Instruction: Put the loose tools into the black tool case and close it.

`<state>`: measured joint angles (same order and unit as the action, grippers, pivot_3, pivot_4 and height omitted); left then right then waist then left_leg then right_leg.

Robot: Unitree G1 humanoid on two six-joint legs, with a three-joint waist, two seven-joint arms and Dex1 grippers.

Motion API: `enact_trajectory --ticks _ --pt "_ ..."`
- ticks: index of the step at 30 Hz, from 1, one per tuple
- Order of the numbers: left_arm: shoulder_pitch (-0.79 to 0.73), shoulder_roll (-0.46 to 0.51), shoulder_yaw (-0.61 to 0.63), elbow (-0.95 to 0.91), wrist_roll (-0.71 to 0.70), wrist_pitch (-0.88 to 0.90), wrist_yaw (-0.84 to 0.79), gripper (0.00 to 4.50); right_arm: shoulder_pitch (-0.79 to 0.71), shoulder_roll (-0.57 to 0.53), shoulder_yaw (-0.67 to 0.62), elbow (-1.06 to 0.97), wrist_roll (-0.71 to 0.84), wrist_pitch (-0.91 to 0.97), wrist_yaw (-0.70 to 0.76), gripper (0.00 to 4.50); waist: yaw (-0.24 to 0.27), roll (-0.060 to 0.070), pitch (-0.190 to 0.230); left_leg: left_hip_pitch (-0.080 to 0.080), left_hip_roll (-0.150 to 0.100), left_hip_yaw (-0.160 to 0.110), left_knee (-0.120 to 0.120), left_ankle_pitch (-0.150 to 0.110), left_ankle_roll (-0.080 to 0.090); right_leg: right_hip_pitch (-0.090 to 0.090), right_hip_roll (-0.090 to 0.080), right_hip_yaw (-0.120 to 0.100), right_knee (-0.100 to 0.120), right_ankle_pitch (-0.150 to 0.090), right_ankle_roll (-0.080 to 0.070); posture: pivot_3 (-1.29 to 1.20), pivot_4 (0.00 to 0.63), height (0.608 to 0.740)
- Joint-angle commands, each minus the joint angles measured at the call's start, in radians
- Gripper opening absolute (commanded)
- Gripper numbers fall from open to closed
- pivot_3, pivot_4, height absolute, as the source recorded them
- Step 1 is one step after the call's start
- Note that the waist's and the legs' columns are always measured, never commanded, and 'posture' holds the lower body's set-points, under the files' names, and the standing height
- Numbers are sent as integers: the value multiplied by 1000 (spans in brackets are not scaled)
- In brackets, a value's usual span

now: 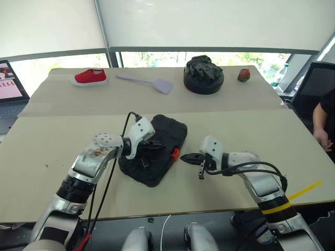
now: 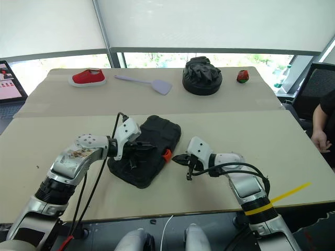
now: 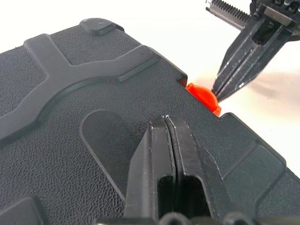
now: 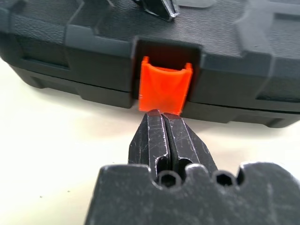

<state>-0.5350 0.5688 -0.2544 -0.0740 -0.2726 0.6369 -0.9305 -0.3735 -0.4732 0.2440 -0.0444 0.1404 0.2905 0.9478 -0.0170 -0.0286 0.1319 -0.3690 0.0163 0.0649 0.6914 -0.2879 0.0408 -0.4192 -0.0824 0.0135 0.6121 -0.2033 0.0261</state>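
The black tool case [image 1: 168,132] lies with its lid up on the near table, its ribbed shell facing up. My left gripper [image 3: 165,122] is shut, its tips resting on the lid [image 3: 70,93]. The small orange latch [image 4: 165,89] juts from the case's right edge. My right gripper [image 4: 161,116] is shut too, and its tips touch the latch's lower edge. From the head, the right gripper [image 1: 184,156] sits just right of the latch [image 1: 175,153]. The loose tools are out of view.
On the far table lie a red shoe [image 1: 90,77], a lilac spatula [image 1: 149,82], a round black fabric bundle [image 1: 203,75] and a small red object [image 1: 244,75]. A laptop [image 1: 10,83] stands at far left. A person's hand [image 1: 324,135] is at the right edge.
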Motion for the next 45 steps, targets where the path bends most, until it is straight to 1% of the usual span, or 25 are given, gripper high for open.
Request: enact_trajectory --ticks 1,11,18,22,26,29,32,33,34,36,38,39,41,42,43,45 --pt "74 25 -73 80 51 74 2 69 -35 26 5 -2 6 -6 -10 0 0 0 0 0 0 0 0 0 0 0 0 0 0 0 0 0 150 740" --pt "69 23 -77 97 50 72 0 69 -76 72 14 57 -13 -31 -16 0 -5 0 0 1 2 -1 0 0 0 0 4 1 1 0 -1 0 150 740" --pt "78 28 -62 102 45 63 -3 69 -82 101 -9 53 15 -25 -21 0 -11 0 0 2 3 -1 0 0 0 -1 5 1 1 -1 -3 0 150 740" --pt "102 34 -34 83 36 56 1 69 -68 88 -17 36 25 -26 -7 0 -19 0 0 2 3 -1 -1 0 0 -1 5 2 1 -1 -4 0 150 740" --pt "154 13 66 40 -6 -33 16 69 -48 59 -39 9 53 -24 14 0 -25 0 0 2 3 -1 -4 0 0 -2 5 3 1 -1 -4 0 150 740" --pt "244 34 209 -53 -82 -150 -20 817 4 -20 -103 -38 119 21 73 0 -25 2 1 1 3 -1 -7 0 0 -4 4 3 0 -1 -5 0 150 740" --pt "334 68 343 -111 -140 -232 -47 1990 53 -94 -149 -61 155 7 113 883 -20 3 2 0 2 -1 -12 0 0 -6 2 2 -1 -1 -5 0 150 740" --pt "371 75 406 -109 -130 -309 -36 2225 71 -118 -166 -59 156 -27 127 1078 -20 3 3 0 2 -1 -13 0 0 -6 1 2 -2 -2 -6 0 150 740" --pt "410 85 465 -109 -128 -333 -14 2711 85 -133 -185 -44 148 -80 131 1523 -20 3 4 0 1 -1 -13 0 0 -7 0 1 -2 -2 -6 0 150 740" --pt "485 126 526 -112 -148 -292 -19 3392 101 -147 -215 -9 133 -167 135 2157 -18 2 7 -1 1 0 -14 0 0 -8 -2 1 -2 -2 -6 0 150 740" --pt "603 125 616 -106 -137 -357 -12 4096 104 -156 -249 68 112 -318 144 2812 -18 1 8 -2 0 0 -13 0 0 -8 -3 0 -2 -2 -5 0 150 740" --pt "638 118 644 -106 -129 -389 3 4435 103 -157 -260 98 114 -370 152 3175 -20 2 9 -1 0 0 -13 0 0 -7 -4 0 -3 -2 -5 0 150 740" --pt "710 112 694 -96 -112 -438 24 4500 103 -156 -281 167 163 -494 242 3940 -15 1 11 0 -2 2 -13 0 0 -6 -8 0 -3 -3 -3 0 150 740" --pt "745 109 714 -82 -90 -474 36 4500 108 -170 -283 194 164 -520 264 4227 -11 0 13 -1 -3 2 -13 0 0 -7 -9 -1 -3 -3 -2 0 150 740" --pt "775 105 732 -66 -68 -499 57 4500 107 -175 -292 216 180 -500 280 4429 -5 -3 14 -1 -3 2 -13 0 0 -6 -8 -1 -4 -3 -2 0 150 740" --pt "808 97 745 -48 -40 -528 94 4500 101 -179 -307 254 203 -468 286 4429 6 -6 16 -1 -3 2 -12 0 0 -6 -9 -2 -4 -3 -3 0 150 740"
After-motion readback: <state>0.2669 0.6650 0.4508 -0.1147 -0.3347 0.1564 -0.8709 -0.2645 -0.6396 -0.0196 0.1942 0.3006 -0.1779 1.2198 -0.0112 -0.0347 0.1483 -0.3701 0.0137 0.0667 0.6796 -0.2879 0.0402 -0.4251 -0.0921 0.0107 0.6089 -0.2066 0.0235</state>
